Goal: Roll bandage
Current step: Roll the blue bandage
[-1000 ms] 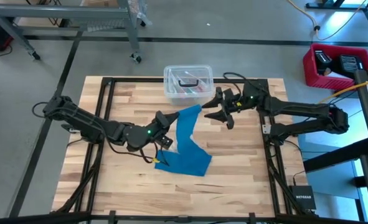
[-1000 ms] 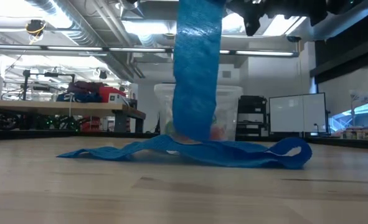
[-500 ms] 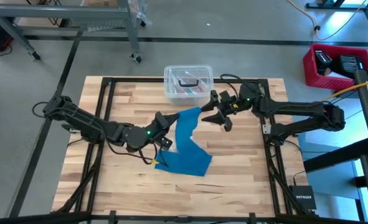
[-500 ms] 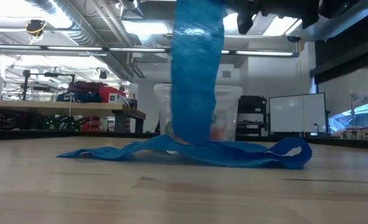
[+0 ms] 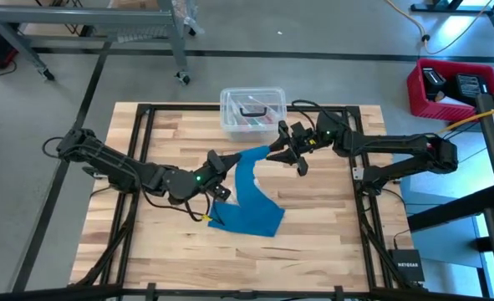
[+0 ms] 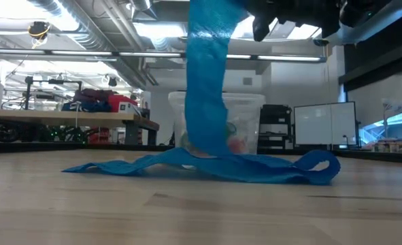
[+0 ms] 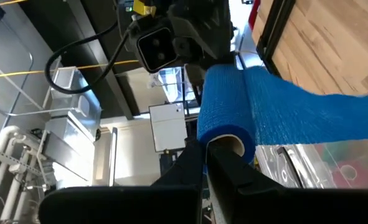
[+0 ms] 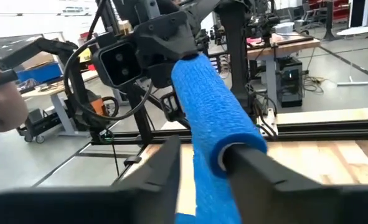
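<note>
The bright blue bandage is partly rolled. Its roll (image 8: pixel 207 102) is held in the air over the table's middle and also shows in the left wrist view (image 7: pixel 224 102). A loose band (image 6: pixel 211 82) hangs from the roll down to a slack heap (image 5: pixel 248 213) on the table. My left gripper (image 5: pixel 230 167) is shut on one end of the roll. My right gripper (image 5: pixel 282 152) is open at the other end. One of its fingers (image 8: pixel 252 168) is at the roll's hollow mouth and the other (image 8: pixel 165 168) is beside the roll. My left gripper holds the roll by its near end (image 7: pixel 230 140), with one finger (image 7: pixel 233 168) in the hollow core and the other outside the wall. It comes level from the table's left, along the roll's axis. The roll is lifted clear and the band hangs slack below it. My right gripper has one finger at the core's mouth (image 8: pixel 232 154), coming level from the table's right. I cannot tell whether it touches.
A clear lidded plastic box (image 5: pixel 252 110) with small items stands at the table's far edge, just behind the roll. It also shows behind the hanging band in the low view (image 6: pixel 245 122). A person's hand (image 8: pixel 0 74) shows in the room beyond the table.
My right gripper has moved toward the table's left, up to the free end of the roll. The roll and the heap on the table have stayed where they were, and the hanging band has swayed a little.
</note>
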Motion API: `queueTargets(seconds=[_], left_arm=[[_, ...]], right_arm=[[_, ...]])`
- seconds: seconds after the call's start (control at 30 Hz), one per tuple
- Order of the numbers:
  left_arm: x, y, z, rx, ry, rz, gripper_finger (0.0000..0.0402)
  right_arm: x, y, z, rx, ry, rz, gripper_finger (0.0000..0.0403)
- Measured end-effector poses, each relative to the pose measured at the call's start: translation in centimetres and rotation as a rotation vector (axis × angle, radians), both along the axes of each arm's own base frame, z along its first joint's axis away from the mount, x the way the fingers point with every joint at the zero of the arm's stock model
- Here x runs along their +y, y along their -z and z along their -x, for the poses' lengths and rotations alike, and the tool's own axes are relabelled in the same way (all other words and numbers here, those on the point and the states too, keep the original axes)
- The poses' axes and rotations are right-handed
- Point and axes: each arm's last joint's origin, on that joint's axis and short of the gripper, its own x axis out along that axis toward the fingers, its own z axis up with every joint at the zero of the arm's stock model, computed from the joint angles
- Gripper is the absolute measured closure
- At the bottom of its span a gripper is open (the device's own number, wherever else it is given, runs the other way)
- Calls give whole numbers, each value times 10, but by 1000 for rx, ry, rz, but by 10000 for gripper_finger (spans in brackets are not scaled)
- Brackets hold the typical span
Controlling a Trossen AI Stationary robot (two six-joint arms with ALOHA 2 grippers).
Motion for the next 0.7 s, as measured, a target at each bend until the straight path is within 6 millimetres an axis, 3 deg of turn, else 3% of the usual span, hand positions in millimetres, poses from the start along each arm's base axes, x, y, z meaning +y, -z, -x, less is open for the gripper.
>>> queueTargets(seconds=[0.17,0.43,0.7], left_arm=[[0,0,0,-9,-5,13,394],[-6,-5,6,-124,-49,107,343],[0,-28,35,-451,-57,487,288]], right_arm=[[1,-1,1,-23,-17,46,387],[-3,-8,14,-9,22,78,393],[-7,-19,36,-1,102,154,392]])
